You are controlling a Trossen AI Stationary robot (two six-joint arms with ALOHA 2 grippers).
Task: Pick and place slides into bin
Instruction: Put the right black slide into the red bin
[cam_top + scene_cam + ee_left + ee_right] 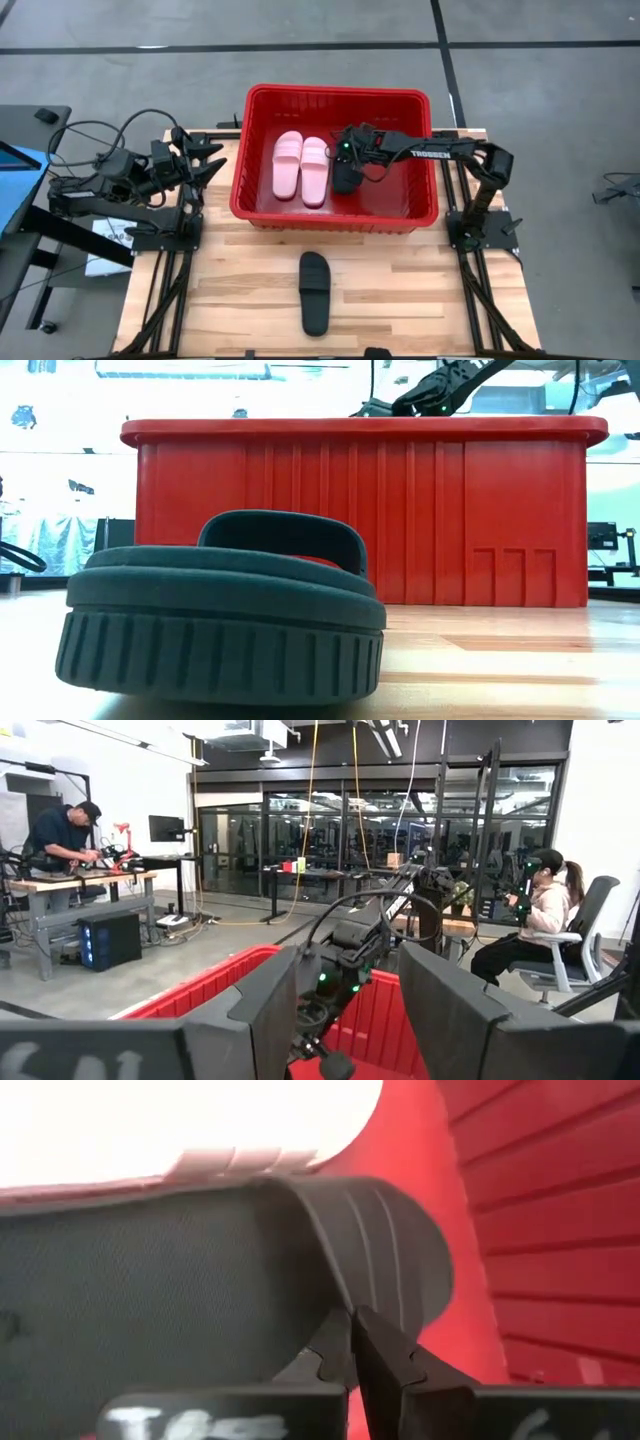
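While inside bin (262, 100), black slide (150, 1280) (strap pinched), right claw (352, 1342).

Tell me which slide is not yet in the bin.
The black slide lying alone on the wooden table, in front of the red bin. The two pink slides and the other black one are inside it.

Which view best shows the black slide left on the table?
The high view: the black slide lies whole on the table, in front of the bin. The low view shows only its sole and strap end-on. Neither wrist view shows it.
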